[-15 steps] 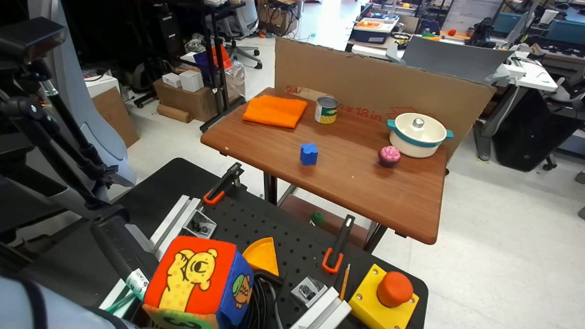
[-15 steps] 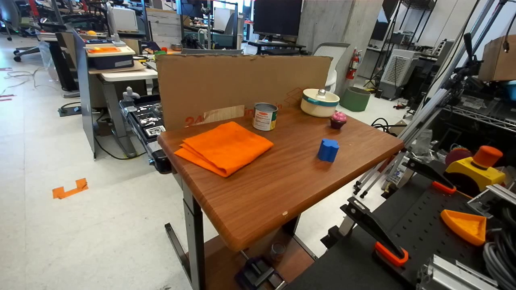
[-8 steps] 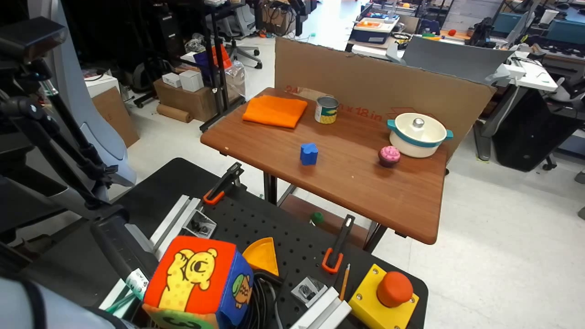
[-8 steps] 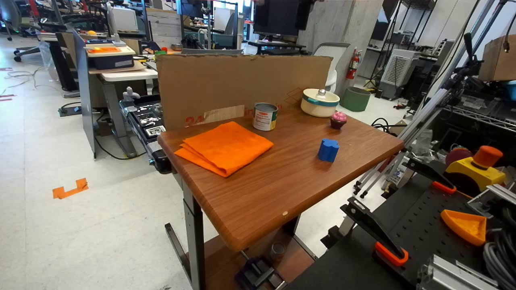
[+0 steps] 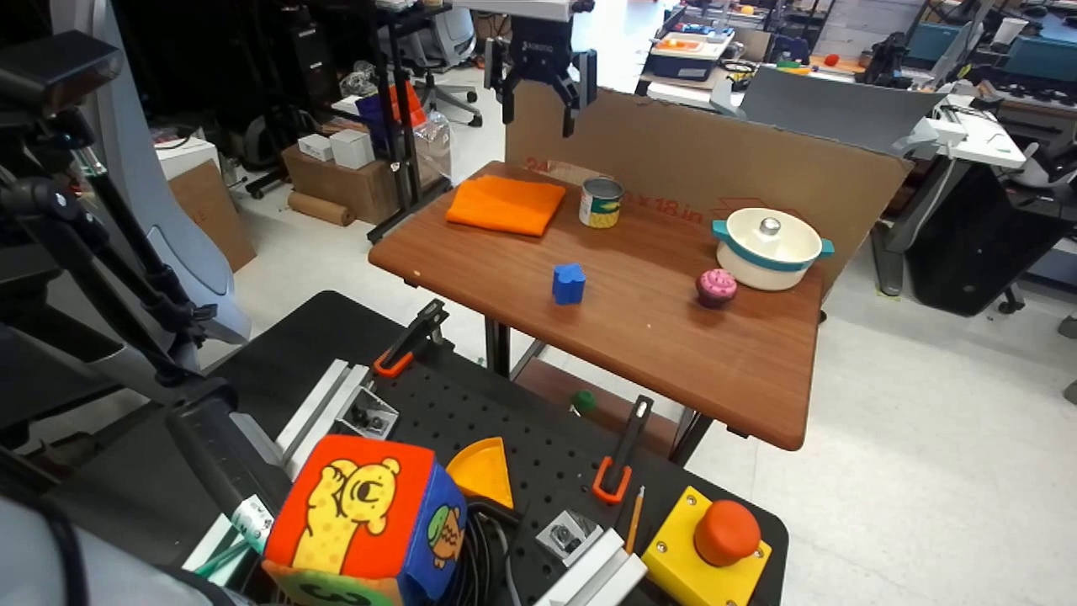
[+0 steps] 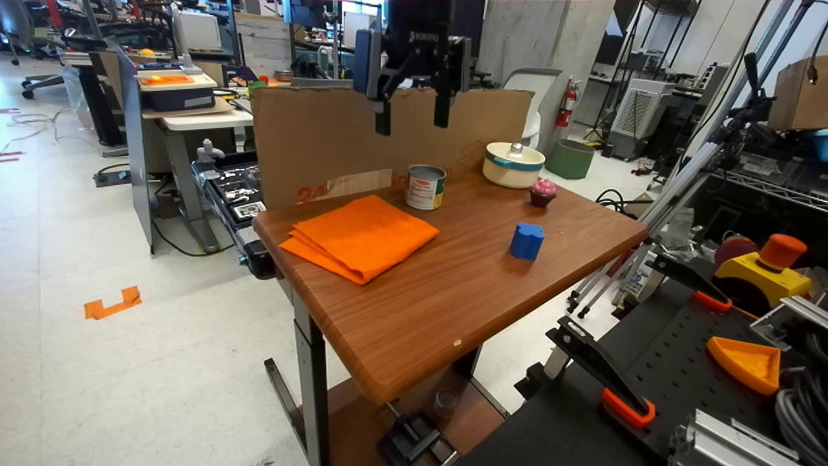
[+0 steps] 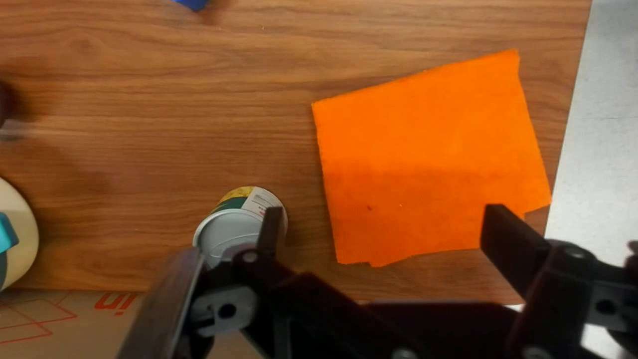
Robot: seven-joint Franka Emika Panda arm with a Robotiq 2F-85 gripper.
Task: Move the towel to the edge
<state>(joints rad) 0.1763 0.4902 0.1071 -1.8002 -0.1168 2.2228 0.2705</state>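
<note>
Descending into upper centre, your black two-fingered gripper (image 6: 412, 120) stands wide; folded orange cloth towel (image 6: 363, 234) unmoved, grasp likely next.

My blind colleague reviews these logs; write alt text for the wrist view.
A folded orange towel lies on a wooden tabletop, near its right edge; a can stands left of the towel. The open end effector shows at the bottom.
</note>
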